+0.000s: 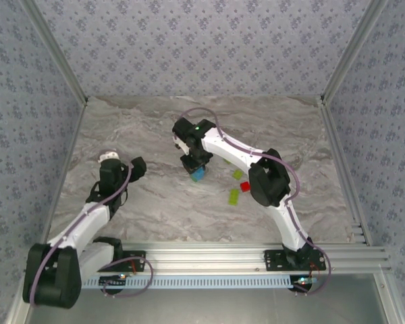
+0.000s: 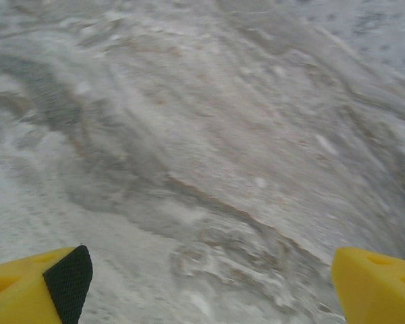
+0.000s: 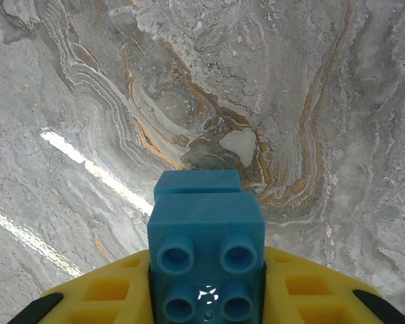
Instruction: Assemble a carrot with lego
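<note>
My right gripper (image 1: pixel 196 167) is shut on a blue lego brick (image 3: pixel 206 250), held between the yellow fingers (image 3: pixel 101 297) with its studs facing the camera. A second blue brick (image 3: pixel 197 181) sits joined beyond it. The pair (image 1: pixel 198 174) hangs just above the middle of the marble table (image 1: pixel 155 135). Loose lego lies to its right: a lime brick (image 1: pixel 237 174), a red brick (image 1: pixel 245 186) and another lime brick (image 1: pixel 234 196). My left gripper (image 1: pixel 138 166) is open over bare marble at the left, its fingers (image 2: pixel 27 290) wide apart with nothing between them. The carrot is out of view.
The right arm's elbow (image 1: pixel 268 182) hangs close over the loose bricks. Patterned walls with metal posts (image 1: pixel 54 50) close in the table on three sides. A metal rail (image 1: pixel 223 253) runs along the near edge.
</note>
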Available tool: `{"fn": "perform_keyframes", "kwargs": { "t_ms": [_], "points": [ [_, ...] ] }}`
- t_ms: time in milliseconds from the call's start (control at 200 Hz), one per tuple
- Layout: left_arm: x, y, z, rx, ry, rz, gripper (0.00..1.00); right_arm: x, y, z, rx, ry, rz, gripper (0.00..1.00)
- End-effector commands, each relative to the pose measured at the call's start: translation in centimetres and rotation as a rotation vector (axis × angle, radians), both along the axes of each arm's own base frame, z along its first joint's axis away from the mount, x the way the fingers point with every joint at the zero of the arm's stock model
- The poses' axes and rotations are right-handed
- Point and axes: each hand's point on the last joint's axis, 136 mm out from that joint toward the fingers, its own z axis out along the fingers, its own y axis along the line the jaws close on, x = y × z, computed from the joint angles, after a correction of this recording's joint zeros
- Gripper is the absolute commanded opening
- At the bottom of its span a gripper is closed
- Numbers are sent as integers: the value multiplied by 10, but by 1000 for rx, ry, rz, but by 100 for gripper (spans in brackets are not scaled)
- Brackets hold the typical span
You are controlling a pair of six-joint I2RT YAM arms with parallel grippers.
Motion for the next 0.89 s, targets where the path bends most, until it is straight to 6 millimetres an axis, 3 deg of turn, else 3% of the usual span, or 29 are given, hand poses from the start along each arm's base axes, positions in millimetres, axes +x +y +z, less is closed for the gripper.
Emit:
{"fn": "perform_keyframes", "kwargs": {
  "t_ms": [0, 210, 360, 515, 625, 889],
  "points": [
    [-12, -9, 2, 21, -15, -63, 93, -1, -1, -1, -12, 5, 16, 29],
    [-40, -33, 25, 36, -50, -208, 93, 0, -1, -2, -12, 7, 18, 29],
    [-60, -32, 33, 84, -45, -244, 93, -1, -1, -2, -11, 10, 16, 29],
    [-65, -45, 39, 57, -106, -318, 94, -3, -1, -7, -14, 17, 9, 29],
    [-69, -66, 44, 17, -148, -438, 94, -5, 1, -8, -10, 23, 13, 29],
    [-70, -95, 39, 10, -132, -586, 93, -7, 1, -8, -12, 30, 11, 29]
  ]
}}
